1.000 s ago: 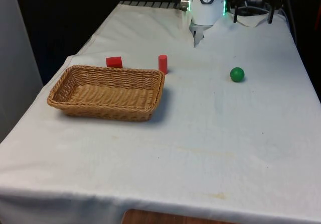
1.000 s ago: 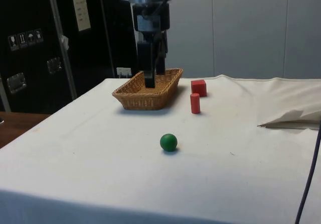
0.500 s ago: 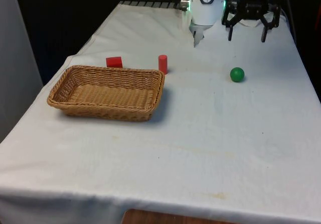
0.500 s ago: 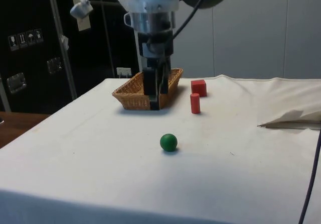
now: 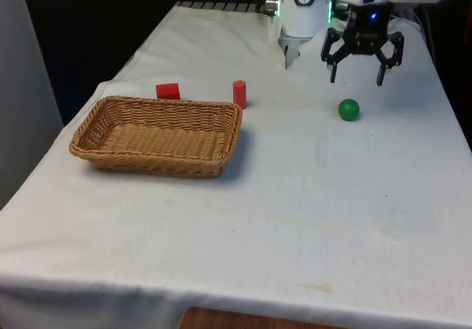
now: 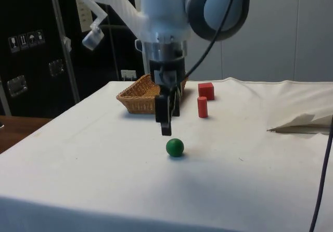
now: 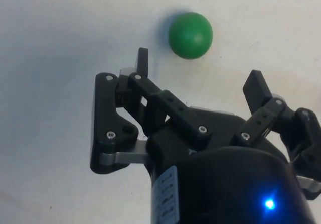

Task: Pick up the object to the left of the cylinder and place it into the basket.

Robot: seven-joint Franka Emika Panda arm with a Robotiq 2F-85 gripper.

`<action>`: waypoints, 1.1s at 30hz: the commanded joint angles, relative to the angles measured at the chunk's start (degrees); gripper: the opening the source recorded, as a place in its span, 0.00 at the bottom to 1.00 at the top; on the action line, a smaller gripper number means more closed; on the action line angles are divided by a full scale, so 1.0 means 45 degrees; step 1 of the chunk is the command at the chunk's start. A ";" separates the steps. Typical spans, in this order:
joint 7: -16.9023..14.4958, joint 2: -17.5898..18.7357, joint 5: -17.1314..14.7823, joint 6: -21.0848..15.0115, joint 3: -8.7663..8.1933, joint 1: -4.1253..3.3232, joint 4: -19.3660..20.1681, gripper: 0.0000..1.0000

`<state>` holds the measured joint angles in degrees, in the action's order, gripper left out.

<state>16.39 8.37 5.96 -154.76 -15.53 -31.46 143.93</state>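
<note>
White-clothed table (image 5: 295, 218) — black curtains behind

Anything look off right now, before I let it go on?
The open gripper hovers near the green ball, though the red block is what lies at the red cylinder's left in the front view. Nothing spilled or damaged.

Table (image 5: 295, 218) under white cloth, four things on it.
Wicker basket (image 5: 158, 136) towards front view's left; red block (image 5: 168, 91) just behind its far rim; red cylinder (image 5: 240, 94) upright near basket's far corner; green ball (image 5: 349, 109) well apart, towards front view's right. Crumpled cloth fold (image 6: 304, 121) at far end.
</note>
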 commanded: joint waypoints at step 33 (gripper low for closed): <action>0.0178 0.2254 -0.0076 -0.2343 0.0102 0.0025 0.0013 1.00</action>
<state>17.25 18.22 5.96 -164.73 -15.41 -31.46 143.76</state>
